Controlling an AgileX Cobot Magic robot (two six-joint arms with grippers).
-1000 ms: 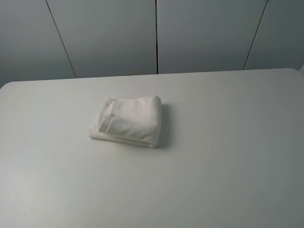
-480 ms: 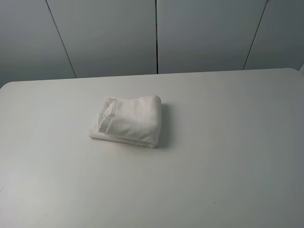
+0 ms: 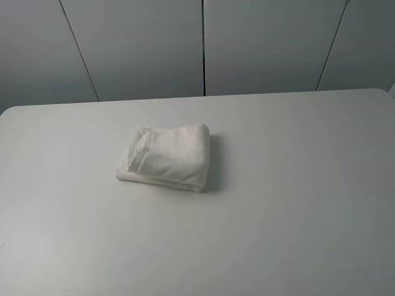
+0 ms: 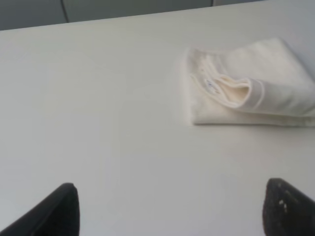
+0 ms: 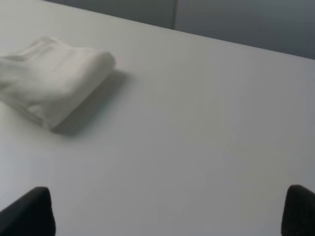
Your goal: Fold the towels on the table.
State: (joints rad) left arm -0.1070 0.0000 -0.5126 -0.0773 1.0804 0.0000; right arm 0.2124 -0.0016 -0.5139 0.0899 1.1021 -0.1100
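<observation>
Nothing moved, folded towel (image 3: 165,156) mid-table (image 3: 296,222), fingers (image 4: 59,211) spread apart

Legible text: none.

The towel (image 3: 165,157) lies folded on the table (image 3: 296,203), left of the middle and nearer the far edge than the near one. The left gripper (image 4: 172,209) hangs above the table on the towel's left side, the right gripper (image 5: 170,211) on its right, both well apart from it.
</observation>
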